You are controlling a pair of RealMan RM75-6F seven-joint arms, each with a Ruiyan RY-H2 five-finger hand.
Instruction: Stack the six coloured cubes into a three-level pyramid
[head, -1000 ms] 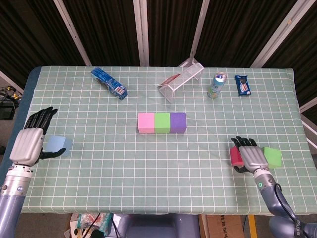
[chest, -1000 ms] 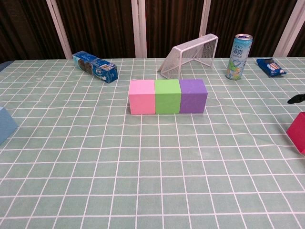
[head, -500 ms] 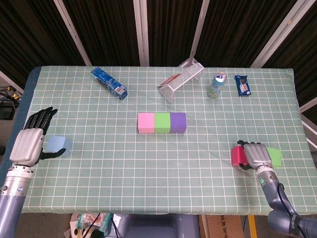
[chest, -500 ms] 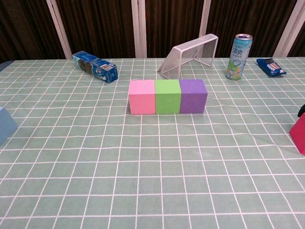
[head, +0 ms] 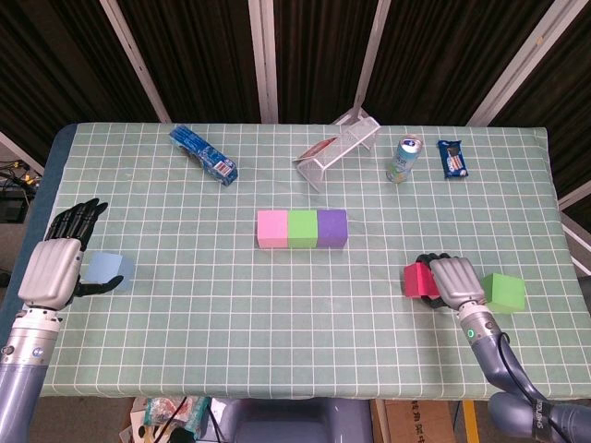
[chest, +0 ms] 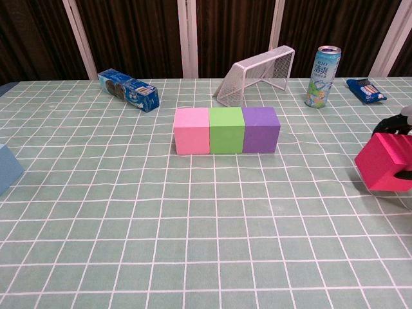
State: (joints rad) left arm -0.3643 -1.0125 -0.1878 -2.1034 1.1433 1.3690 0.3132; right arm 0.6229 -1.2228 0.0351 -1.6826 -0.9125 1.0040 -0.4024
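Note:
A pink cube point(head: 271, 229), a green cube point(head: 302, 229) and a purple cube point(head: 331, 228) stand touching in a row at the table's middle; the chest view shows them as pink cube point(chest: 191, 131), green cube point(chest: 225, 129) and purple cube point(chest: 261, 129). My right hand point(head: 452, 280) grips a red cube point(head: 416, 279), lifted just off the cloth at the right; the same red cube point(chest: 385, 161) shows in the chest view. A second green cube point(head: 507, 292) lies right of that hand. My left hand point(head: 59, 261) is open beside a light blue cube point(head: 106, 271) at the far left.
At the back lie a blue snack pack point(head: 204, 154), a white toy goal point(head: 337, 147), a drink can point(head: 403, 159) and a small blue packet point(head: 452, 158). The green checked cloth point(head: 231, 305) covers the table to its edges.
My right hand closed on the red cube and carried it left, toward the middle row, away from the second green cube. The left hand has stayed put.

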